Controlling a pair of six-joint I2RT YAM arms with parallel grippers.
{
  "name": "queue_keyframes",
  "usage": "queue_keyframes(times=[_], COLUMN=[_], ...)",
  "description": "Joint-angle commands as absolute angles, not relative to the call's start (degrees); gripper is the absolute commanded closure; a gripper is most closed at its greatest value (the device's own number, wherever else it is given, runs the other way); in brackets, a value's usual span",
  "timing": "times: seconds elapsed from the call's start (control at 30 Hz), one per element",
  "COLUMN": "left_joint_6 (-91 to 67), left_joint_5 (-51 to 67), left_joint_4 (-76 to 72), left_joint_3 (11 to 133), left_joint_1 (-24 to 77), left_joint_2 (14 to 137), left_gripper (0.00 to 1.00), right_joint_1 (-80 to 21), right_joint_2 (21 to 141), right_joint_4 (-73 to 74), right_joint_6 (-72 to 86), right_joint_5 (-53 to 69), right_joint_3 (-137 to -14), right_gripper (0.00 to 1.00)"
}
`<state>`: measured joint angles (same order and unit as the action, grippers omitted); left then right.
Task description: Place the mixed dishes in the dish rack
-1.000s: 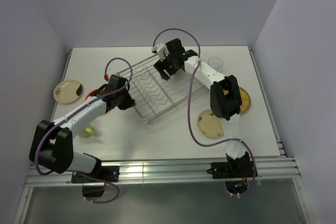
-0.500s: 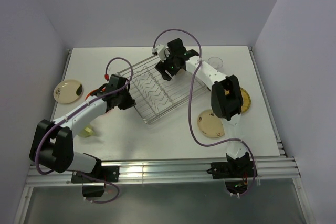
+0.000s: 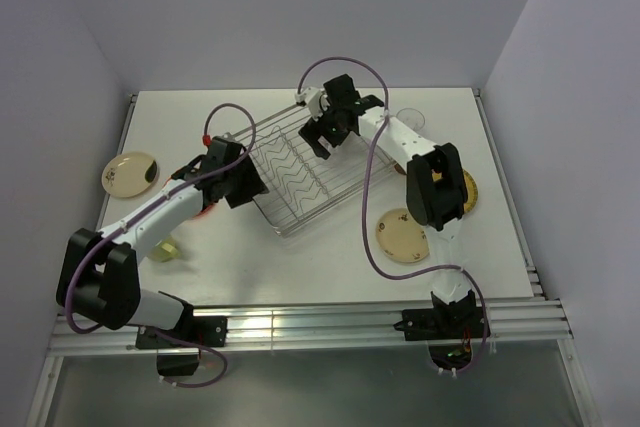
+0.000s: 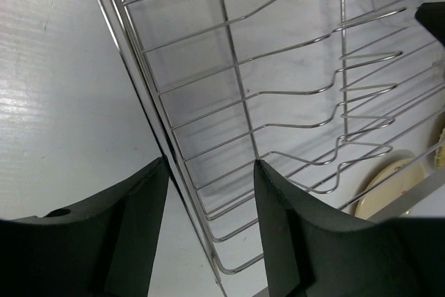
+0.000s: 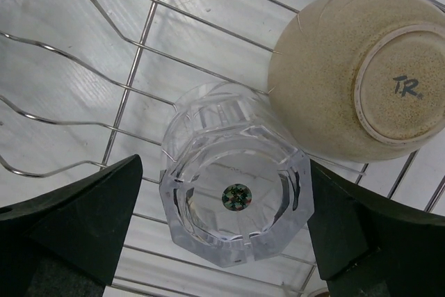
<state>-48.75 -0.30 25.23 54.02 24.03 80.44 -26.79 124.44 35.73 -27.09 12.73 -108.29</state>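
The dish rack [image 3: 300, 182], a square silver wire basket with zigzag dividers along its bottom, sits cornerwise in the middle of the white worktop [image 3: 200, 277]. The left claw [image 3: 243, 185] is at its left edge and the right claw [image 3: 328, 135] is over its far corner. A cream plate [image 3: 130, 173] lies at the far left, a speckled plate [image 3: 400, 237] near the right arm, and a standing glass [image 3: 409, 119] at the far right. Compared with a second ago, the left claw has barely moved at the rack's edge. The right arm has swung slightly rightward, baring more of the speckled plate and covering more of the yellow plate [image 3: 468, 195]. The pale-green mug [image 3: 168, 250] is half hidden under the left forearm. An orange sliver beside that arm is too small to identify. Whatever lies in the rack's far corner is hidden under the right claw.

In the left wrist view, the rack's rim wire runs between the parted black fingers [image 4: 104, 234], which are spread and not clamping it. The frame cuts the rack off.

In the right wrist view, an upturned glass [image 5: 233, 199] with an eight-sided base stands on the rack wires between the widely spread fingers [image 5: 76, 220], which are clear of it on both sides. A speckled bowl [image 5: 334, 67], base up and marked "TR", sits just beside the glass. The glass's mouth is out of sight.
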Motion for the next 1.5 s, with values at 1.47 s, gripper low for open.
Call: queue_keyframes(times=[1.47], left_joint_6=[-54.15], left_joint_5=[-29.8], left_joint_4=[63.9], left_joint_3=[59.33], left_joint_1=[17.5], left_joint_2=[53.88], left_gripper=[0.44], right_joint_1=[-25.93], right_joint_2=[83.68], right_joint_4=[29.98], right_joint_6=[-28.48], right_joint_5=[61.26], right_joint_3=[-73.92], right_gripper=[0.01])
